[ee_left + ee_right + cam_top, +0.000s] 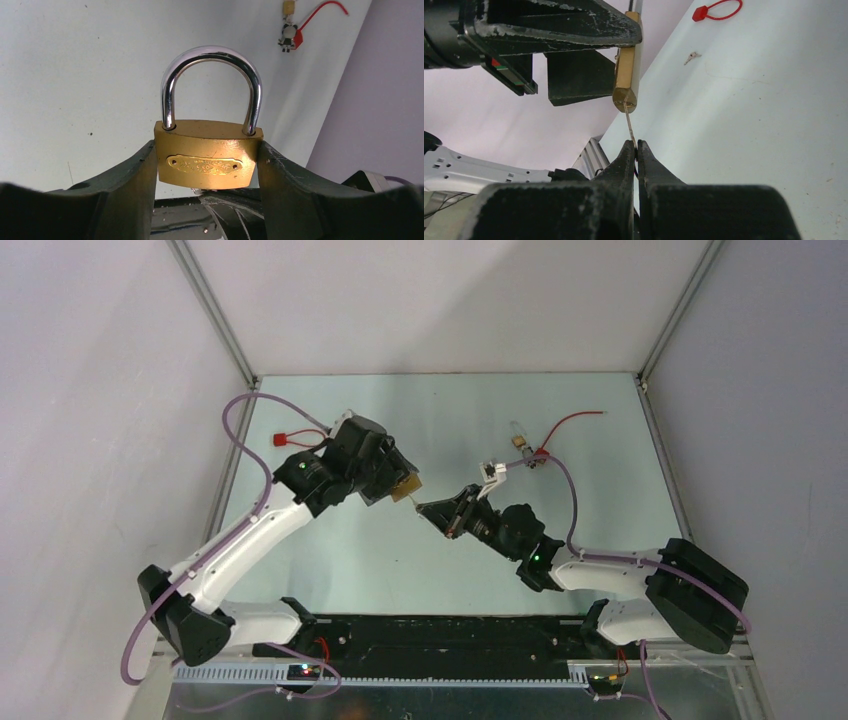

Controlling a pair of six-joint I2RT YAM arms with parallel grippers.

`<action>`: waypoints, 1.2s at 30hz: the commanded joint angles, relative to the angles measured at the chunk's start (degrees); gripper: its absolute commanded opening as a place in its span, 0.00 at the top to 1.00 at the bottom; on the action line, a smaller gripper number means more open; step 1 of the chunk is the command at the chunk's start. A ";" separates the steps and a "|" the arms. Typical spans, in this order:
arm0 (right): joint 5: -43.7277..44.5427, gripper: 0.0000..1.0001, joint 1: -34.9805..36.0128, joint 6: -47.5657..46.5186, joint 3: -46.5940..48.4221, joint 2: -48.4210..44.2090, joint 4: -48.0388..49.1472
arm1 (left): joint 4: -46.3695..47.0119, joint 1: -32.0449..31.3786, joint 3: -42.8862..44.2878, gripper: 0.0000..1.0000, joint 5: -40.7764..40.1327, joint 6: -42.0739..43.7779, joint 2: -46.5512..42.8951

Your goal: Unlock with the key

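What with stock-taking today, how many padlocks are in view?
2. One large brass padlock is clamped in the left pincer; one small padlock lies on the table, far right, by a red tag. More may be hidden.

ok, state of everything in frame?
left gripper: shut on padlock
right gripper: shut on key
padlock: shackle seated both ends, looks locked
key: tip at padlock's keyhole
small padlock: lying on table, lock state unclear
red tag: lying on table
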 commanded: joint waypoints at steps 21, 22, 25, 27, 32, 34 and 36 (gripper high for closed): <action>-1.64 1.00 0.27 -8.36 3.59 1.01 9.31 | 15.68 -6.89 -5.66 1.00 -4.16 -4.58 -11.61; -1.84 1.00 0.30 -8.36 3.59 1.42 9.79 | 16.01 -6.88 -5.79 1.00 -4.53 -4.55 -11.80; -2.70 1.00 0.20 -8.16 3.59 1.31 10.80 | 16.28 -6.93 -6.15 1.00 -5.37 -4.12 -12.50; -3.66 1.00 -0.03 -8.03 3.59 0.68 10.55 | 16.50 -6.89 -6.57 1.00 -5.73 -3.84 -12.75; -6.27 1.00 -1.53 -6.33 3.63 -1.56 8.29 | 17.09 -6.94 -7.20 1.00 -5.84 -2.42 -13.12; -9.00 1.00 -2.79 -5.36 4.49 -2.34 6.26 | 17.40 -6.94 -7.38 1.00 -5.88 -2.19 -13.21; -10.16 1.00 -3.75 -4.75 5.13 -3.29 3.66 | 17.84 -6.96 -7.47 1.00 -5.66 -1.82 -13.24</action>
